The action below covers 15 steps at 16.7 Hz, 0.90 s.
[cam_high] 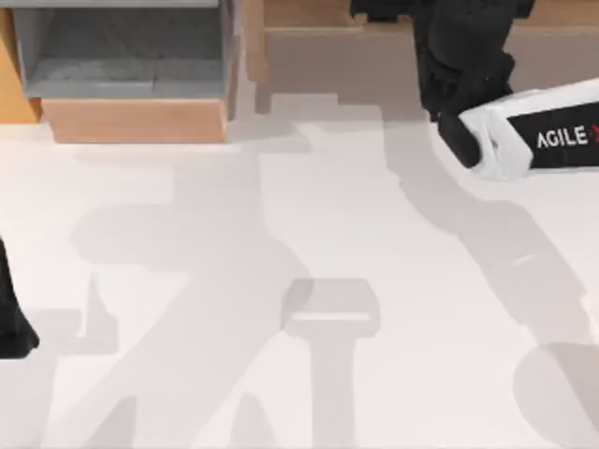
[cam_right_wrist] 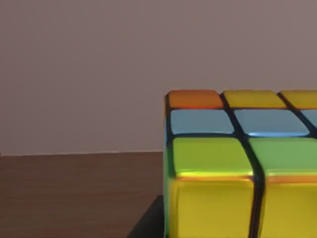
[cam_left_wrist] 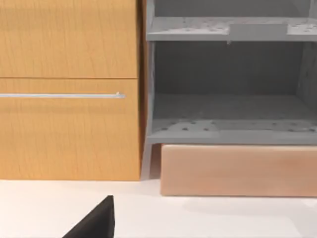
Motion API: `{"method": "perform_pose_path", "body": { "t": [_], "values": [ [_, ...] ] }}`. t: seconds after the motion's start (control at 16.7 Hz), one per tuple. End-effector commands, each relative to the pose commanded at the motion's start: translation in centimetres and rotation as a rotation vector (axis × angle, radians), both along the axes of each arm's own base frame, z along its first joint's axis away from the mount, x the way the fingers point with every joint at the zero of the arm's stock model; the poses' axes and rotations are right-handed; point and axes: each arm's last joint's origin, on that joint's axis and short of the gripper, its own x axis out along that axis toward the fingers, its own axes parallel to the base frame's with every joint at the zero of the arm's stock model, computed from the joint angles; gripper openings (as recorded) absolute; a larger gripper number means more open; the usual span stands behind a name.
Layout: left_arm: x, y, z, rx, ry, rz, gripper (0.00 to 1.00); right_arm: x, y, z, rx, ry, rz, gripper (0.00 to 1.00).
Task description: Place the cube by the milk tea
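Note:
The cube [cam_right_wrist: 237,163] looms very close in the right wrist view, with orange, yellow, pale blue and green squares on dark grid lines, above a dark brown wooden surface [cam_right_wrist: 74,193]. In the top view my right gripper [cam_high: 452,89] reaches over the wooden ledge [cam_high: 374,56] at the back right, and its black wrist hides the cube there. My left gripper [cam_high: 11,323] is parked at the table's left edge. The milk tea is out of view.
A grey open shelf unit [cam_high: 122,47] on a light wooden base [cam_high: 136,120] stands at the back left. The left wrist view faces that grey shelf unit [cam_left_wrist: 228,99] and an orange-wood cabinet [cam_left_wrist: 69,124] with a bar handle. White tabletop [cam_high: 309,234] spreads across the middle.

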Motion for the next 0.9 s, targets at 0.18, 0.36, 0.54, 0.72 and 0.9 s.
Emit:
{"method": "perform_pose_path", "body": {
  "t": [0.18,0.36,0.54,0.72,0.9],
  "values": [
    [0.0,0.0,0.0,0.0,0.0,0.0,1.0,0.7,0.0,0.4,0.017,-0.025,-0.035,0.0],
    [0.0,0.0,0.0,0.0,0.0,0.0,1.0,0.2,-0.5,0.3,-0.006,0.038,-0.03,0.0],
    [0.0,0.0,0.0,0.0,0.0,0.0,1.0,-0.6,0.6,-1.6,-0.025,0.098,0.019,0.0],
    [0.0,0.0,0.0,0.0,0.0,0.0,1.0,-0.7,0.8,-1.8,-0.026,0.1,0.024,0.0],
    [0.0,0.0,0.0,0.0,0.0,0.0,1.0,-0.5,0.7,-1.4,-0.018,0.095,0.02,0.0]
  ]
}}
